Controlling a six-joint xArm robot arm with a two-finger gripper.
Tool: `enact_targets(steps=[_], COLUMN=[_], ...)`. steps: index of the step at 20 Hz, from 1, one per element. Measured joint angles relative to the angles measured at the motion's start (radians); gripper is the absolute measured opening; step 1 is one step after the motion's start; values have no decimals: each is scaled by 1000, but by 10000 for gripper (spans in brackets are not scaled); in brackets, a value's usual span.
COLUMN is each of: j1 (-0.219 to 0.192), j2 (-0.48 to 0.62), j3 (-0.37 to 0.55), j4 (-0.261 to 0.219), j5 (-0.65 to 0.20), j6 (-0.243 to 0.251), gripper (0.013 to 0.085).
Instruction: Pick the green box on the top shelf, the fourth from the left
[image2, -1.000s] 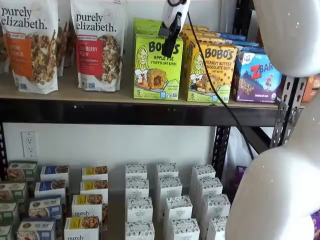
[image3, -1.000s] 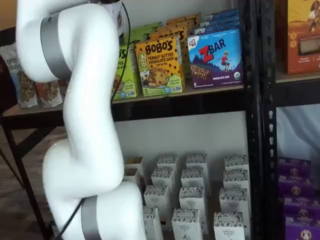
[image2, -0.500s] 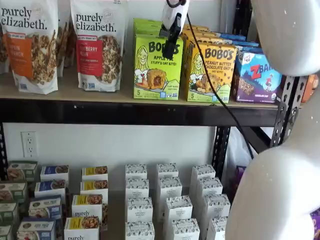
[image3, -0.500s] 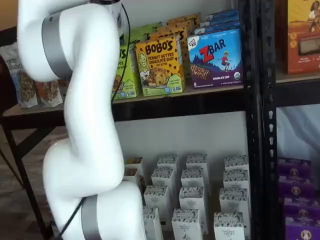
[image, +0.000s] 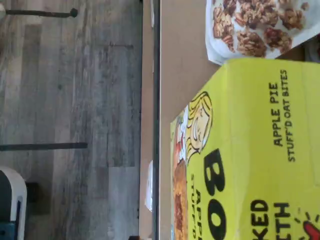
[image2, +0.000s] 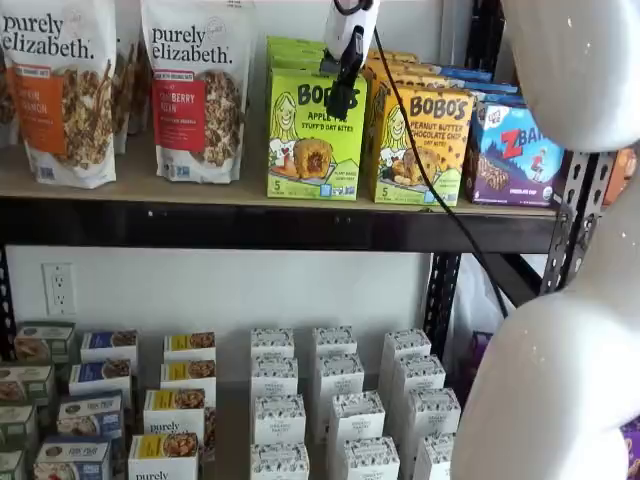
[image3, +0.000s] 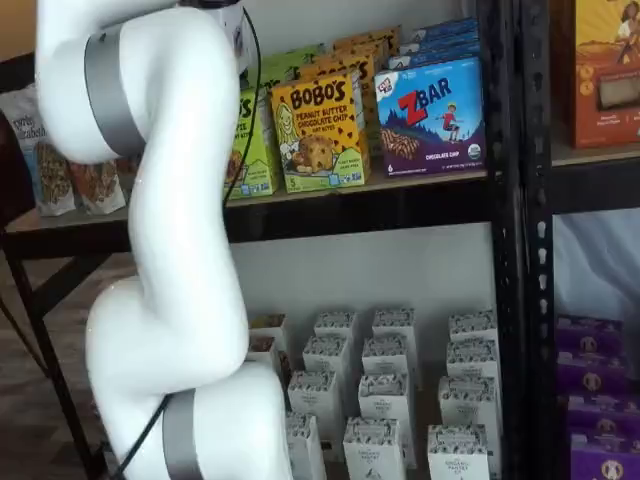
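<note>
The green box (image2: 315, 150) stands upright on the top shelf (image2: 200, 195), a lime carton reading "BOBO'S APPLE PIE". In a shelf view the arm covers its left part (image3: 255, 150). My gripper (image2: 338, 105) hangs from above, its black fingers side-on across the box's upper right front. The fingers read as one dark shape; the jaws stand wide with nothing held. The wrist view looks close onto the box's top and front (image: 260, 150), with the shelf board (image: 180, 75) beside it.
An orange-yellow Bobo's box (image2: 420, 150) stands tight against the green box's right side, then a blue ZBar box (image2: 515, 155). Granola bags (image2: 195, 90) stand to its left. Small white cartons (image2: 340, 410) fill the lower level. My white arm (image3: 170, 250) blocks much of one view.
The gripper has crept slightly downward against the green box's front. The box and its neighbours have not moved.
</note>
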Motion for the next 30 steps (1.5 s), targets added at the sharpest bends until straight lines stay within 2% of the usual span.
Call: enact_targets(steps=[15, 16, 17, 19, 20, 23, 24, 25, 26, 29, 30], j1=[19, 20, 21, 22, 22, 21, 21, 20, 20, 19, 18], j2=[-13, -14, -15, -16, -16, -18, -18, -19, -20, -22, -22], j3=[28, 31, 32, 36, 37, 41, 42, 43, 45, 49, 49], j4=[-17, -19, -20, -20, -19, -17, -16, -15, -14, -10, -9], j5=[-29, -33, -35, -38, -38, -42, -43, -45, -47, -54, -55], j6=[15, 16, 16, 17, 17, 17, 16, 16, 15, 14, 14], gripper=[850, 810, 810, 730, 730, 650, 650, 610, 610, 530, 530])
